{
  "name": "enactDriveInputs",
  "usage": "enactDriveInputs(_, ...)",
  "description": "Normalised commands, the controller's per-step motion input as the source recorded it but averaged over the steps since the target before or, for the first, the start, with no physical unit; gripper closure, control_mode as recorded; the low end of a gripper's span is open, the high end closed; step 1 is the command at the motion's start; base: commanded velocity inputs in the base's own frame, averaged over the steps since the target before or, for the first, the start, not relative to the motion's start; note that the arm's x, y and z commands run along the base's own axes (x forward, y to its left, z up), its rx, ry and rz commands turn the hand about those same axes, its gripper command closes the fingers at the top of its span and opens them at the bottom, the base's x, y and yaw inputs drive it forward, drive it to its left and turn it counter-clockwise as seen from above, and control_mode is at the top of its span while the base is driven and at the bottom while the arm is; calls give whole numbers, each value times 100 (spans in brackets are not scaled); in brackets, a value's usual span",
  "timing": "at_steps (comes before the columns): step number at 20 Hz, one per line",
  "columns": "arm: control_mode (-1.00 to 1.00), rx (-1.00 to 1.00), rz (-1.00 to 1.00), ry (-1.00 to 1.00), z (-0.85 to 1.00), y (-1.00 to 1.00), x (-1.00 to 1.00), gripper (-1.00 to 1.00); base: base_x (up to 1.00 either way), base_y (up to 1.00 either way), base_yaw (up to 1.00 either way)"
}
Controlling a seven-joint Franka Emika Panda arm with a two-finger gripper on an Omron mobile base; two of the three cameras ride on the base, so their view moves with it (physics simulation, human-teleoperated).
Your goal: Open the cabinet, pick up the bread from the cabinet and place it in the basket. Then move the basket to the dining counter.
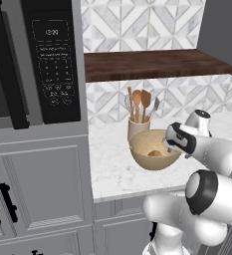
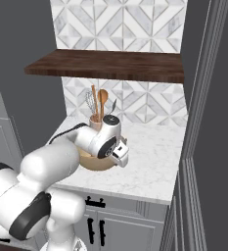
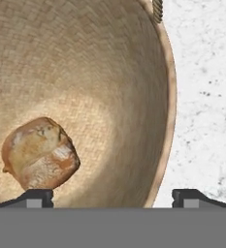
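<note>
One bread (image 3: 40, 153) roll lies inside the basket (image 1: 142, 149), which sits on the marble worktop (image 1: 112, 169) just in front of the utensil crock (image 1: 135, 128). Over the basket's rim, the fingers (image 3: 37, 196) stand wide apart, holding nothing.

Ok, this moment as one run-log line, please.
stage: bread placed | bread: lying in basket | gripper: open, straddling basket rim | basket: on counter by utensil crock
</note>
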Motion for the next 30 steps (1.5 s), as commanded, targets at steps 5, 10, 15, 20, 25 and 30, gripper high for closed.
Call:
enactDriveInputs(5, -100, 0, -1, 1, -43, 44, -2, 100, 0, 0, 0)
enactDriveInputs(10, -100, 1, -6, 0, -31, 52, -6, 100, 0, 0, 0)
enactDriveInputs(15, -100, 0, -11, -1, -3, 18, -34, 100, 0, 0, 0)
enactDriveInputs(20, -100, 0, -31, -19, 18, 26, -42, 100, 0, 0, 0)
enactDriveInputs(25, -100, 0, -37, -28, 36, 23, -48, 100, 0, 0, 0)
enactDriveInputs(30, -100, 4, -39, -4, 16, 13, -35, 100, 0, 0, 0)
